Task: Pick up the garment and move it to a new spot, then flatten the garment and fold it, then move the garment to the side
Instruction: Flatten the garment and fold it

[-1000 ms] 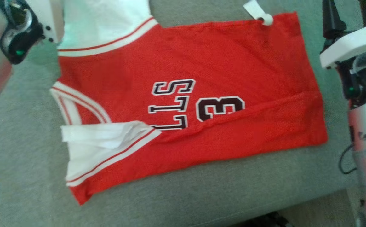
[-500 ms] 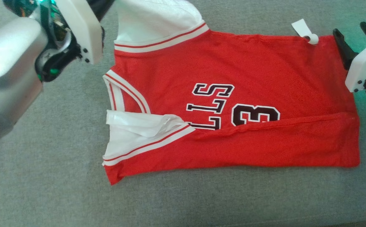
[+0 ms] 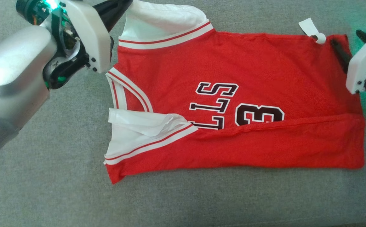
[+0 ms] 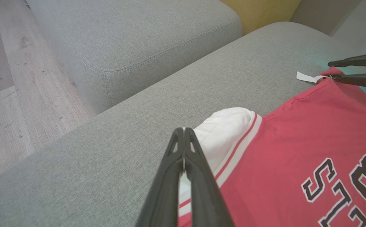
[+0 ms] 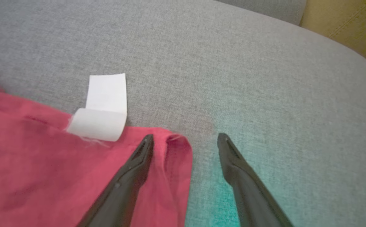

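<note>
The red jersey [image 3: 233, 78] lies spread on the grey sofa cushion [image 3: 44, 189]. Its near long edge is already folded over the lettering, and a white tag [image 5: 102, 107] sticks out at the far hem corner. The step in hand looks like taking the far edge by both ends to fold it over.

To do it well, the right gripper [image 5: 185, 136] should close deep enough on the corner just beside the tag to catch every layer. Then both arms should lift together, keeping the edge between them taut so that the fold lands straight.

The right gripper is spread wide and holds nothing. One finger rests on the red cloth beside the tag and the other hangs over bare cushion, with the curled corner between them. The left gripper [image 4: 183, 129], well apart from the tag along that same edge, is pressed together, pinching the white shoulder cloth.
</note>
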Controlling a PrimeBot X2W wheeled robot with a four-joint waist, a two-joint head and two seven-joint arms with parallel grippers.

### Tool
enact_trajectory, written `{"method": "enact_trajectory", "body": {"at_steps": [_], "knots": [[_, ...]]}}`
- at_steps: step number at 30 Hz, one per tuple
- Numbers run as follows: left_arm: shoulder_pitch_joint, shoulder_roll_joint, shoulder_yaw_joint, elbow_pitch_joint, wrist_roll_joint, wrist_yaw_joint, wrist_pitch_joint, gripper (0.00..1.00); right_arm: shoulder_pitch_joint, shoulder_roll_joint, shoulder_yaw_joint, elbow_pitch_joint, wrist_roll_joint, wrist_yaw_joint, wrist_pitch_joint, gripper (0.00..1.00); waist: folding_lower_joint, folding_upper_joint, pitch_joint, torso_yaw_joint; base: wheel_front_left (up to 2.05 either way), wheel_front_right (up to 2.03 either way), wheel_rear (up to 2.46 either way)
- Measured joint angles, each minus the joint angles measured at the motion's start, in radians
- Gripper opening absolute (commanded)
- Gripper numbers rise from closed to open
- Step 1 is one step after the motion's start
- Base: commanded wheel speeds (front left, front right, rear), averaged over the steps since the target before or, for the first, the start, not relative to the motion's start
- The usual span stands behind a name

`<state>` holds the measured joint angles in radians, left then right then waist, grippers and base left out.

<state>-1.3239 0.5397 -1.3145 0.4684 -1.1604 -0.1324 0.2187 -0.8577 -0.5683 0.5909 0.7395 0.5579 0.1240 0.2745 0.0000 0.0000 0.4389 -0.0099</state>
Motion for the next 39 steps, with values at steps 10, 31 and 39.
{"method": "enact_trajectory", "body": {"at_steps": [10,31,39], "knots": [[0.0,0.0,-0.004,0.004,0.0,0.0,0.0,0.0,-0.06,-0.019,0.107,0.045,0.067,0.0,0.023,0.0,-0.0001,0.0,0.016,0.006,0.0,0.0,0.0],[-0.024,0.02,-0.003,0.146,0.077,0.0,-0.11,0.0,-0.166,-0.004,0.115,0.158,0.101,0.0,-0.24,0.0,0.0,0.0,-0.001,-0.02,0.0,0.0,0.0],[-0.061,0.0,0.017,0.211,0.093,0.0,-0.191,0.0,-0.206,0.024,0.118,0.206,0.101,0.0,-0.311,0.0,0.0001,0.0,0.011,-0.022,0.0,0.0,0.0]]}}
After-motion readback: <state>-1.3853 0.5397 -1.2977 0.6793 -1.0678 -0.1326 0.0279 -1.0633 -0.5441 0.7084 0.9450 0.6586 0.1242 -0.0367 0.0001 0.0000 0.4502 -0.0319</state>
